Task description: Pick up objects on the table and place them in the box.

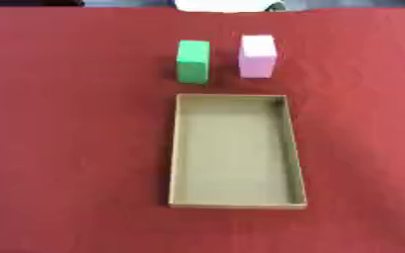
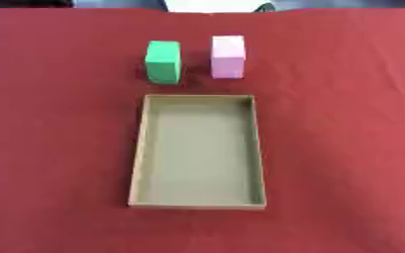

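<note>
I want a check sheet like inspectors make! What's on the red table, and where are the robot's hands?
Surface: red tablecloth covers the whole table.
Job's things: green block and pink block stand side by side, apart, just beyond the far end of the box. The box is a shallow tan tray with nothing in it.
Clutter: nothing seen.
Hands: neither hand shows in either view.
Cables: nothing seen.
Surroundings: a white shape at the far edge of the table; too little shows to say what it is.
</note>
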Controlling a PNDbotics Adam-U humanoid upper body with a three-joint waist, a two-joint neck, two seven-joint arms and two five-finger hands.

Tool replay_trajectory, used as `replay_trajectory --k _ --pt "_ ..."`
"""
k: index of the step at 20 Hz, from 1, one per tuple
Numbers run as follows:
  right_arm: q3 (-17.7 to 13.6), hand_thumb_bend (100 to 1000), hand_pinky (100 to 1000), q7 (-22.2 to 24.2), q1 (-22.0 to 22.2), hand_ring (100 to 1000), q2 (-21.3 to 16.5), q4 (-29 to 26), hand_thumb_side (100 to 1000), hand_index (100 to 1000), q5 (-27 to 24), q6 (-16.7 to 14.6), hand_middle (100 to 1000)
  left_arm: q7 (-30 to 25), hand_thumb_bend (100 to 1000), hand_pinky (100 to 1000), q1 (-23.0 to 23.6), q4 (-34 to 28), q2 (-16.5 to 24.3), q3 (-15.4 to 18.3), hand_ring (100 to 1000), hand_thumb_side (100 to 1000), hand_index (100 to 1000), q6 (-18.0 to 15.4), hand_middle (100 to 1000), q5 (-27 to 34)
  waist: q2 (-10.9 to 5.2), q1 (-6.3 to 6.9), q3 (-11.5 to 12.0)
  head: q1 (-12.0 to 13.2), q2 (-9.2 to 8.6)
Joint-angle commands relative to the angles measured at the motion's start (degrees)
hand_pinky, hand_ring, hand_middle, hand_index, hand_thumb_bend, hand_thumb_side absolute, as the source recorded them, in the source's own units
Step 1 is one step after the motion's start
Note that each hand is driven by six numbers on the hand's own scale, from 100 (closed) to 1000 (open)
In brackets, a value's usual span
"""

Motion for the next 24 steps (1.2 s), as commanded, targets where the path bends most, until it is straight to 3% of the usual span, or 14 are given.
replay_trajectory --k 1,10,19,24 --pt "0.25 100 755 0.03 -1.98 678 -3.4 0.74 1000 852 0.67 -0.77 598 -0.3 255 729 -0.49 -0.83 1.53 -0.03 730 684 800 -0.09 628 -0.38 -0.87 0.06 0.1 -0.37 -0.86" --pt "3.84 100 770 2.74 -8.05 706 -5.97 5.48 1000 862 3.34 -1.71 620 -0.59 253 729 -0.53 -0.83 1.71 -0.35 730 683 799 0.0 629 -0.05 -1.11 0.21 0.2 -1.06 -0.65" --pt "9.41 100 800 7.96 -13.18 758 -9.67 16.44 1000 882 13.81 -5.7 685 -0.73 250 729 -0.39 -0.83 1.95 -0.49 730 683 799 0.09 629 0.16 -1.45 0.08 0.35 -1.29 -1.02" --pt "12.08 100 815 9.56 -15.99 789 -9.28 22.37 1000 898 20.66 -9.27 724 -0.94 246 729 -0.41 -0.83 2.13 -0.68 730 684 799 0.17 629 0.2 -1.52 0.0 0.4 -1.24 -1.12"
